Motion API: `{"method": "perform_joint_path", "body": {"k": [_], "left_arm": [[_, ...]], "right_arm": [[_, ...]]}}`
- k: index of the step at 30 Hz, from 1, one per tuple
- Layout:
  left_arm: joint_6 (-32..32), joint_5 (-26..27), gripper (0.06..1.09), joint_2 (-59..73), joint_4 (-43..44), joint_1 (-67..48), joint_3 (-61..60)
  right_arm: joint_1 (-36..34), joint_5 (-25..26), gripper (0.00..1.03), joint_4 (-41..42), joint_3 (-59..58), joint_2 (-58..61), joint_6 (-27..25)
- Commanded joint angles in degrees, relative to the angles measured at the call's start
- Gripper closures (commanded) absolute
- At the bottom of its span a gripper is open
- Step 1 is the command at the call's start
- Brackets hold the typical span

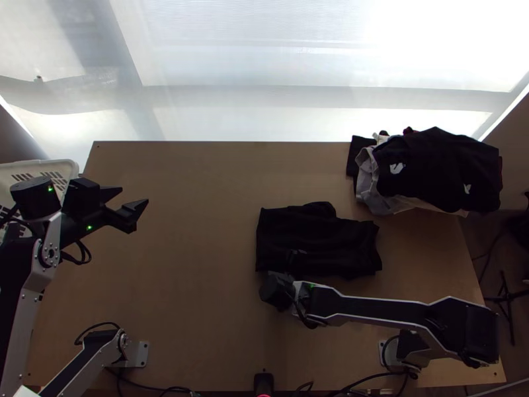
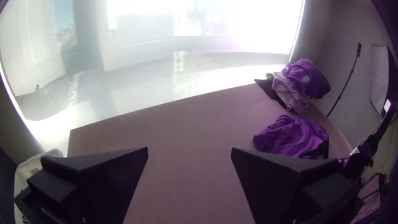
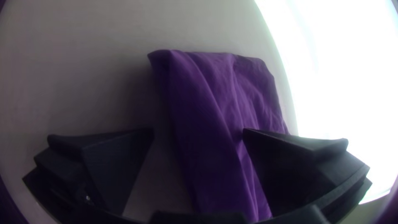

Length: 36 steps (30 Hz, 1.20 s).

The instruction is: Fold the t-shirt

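Right end effector (image 1: 292,257) spread at the near side of the shirt (image 1: 324,231). Left end effector (image 1: 134,196) also spread, over the counter's (image 1: 192,278) left side, well apart from the shirt. Shirt dark, folded compact, right of centre, near clothes pile (image 1: 433,165).

Right arm (image 1: 370,311) blocks shirt's (image 1: 307,231) near side, leftward open.
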Motion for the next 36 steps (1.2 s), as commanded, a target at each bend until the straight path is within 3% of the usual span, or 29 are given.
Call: {"method": "perform_joint_path", "body": {"k": [1,13,24,27,30,31,36], "left_arm": [[0.3,0.0,0.11,-0.8,1.7,0.9,-1.3],[1.5,-0.1,0.11,-1.7,2.1,1.0,-3.2],[1.3,0.0,0.11,-5.1,2.0,1.0,-5.0],[1.1,0.0,0.11,-6.2,2.0,1.2,-5.0],[1.1,0.0,0.11,-6.7,2.0,1.9,-5.0],[1.1,0.0,0.11,-6.7,2.0,2.0,-5.0],[-0.6,0.0,0.11,-7.5,2.0,3.2,-4.9]], "right_arm": [[0.2,8.8,0.04,7.1,-0.8,3.8,-3.4],[-2.2,13.3,0.04,9.3,-2.5,8.1,-6.3],[-9.6,19.0,0.06,24.6,-1.8,17.2,-18.6],[-10.2,18.9,0.25,25.6,-0.8,18.5,-20.1],[-10.4,16.8,0.86,28.2,-1.2,17.9,-22.2],[-10.6,16.8,1.01,29.5,-1.1,17.6,-23.0],[-12.8,15.6,1.00,31.2,-1.6,7.2,-24.7]]}}
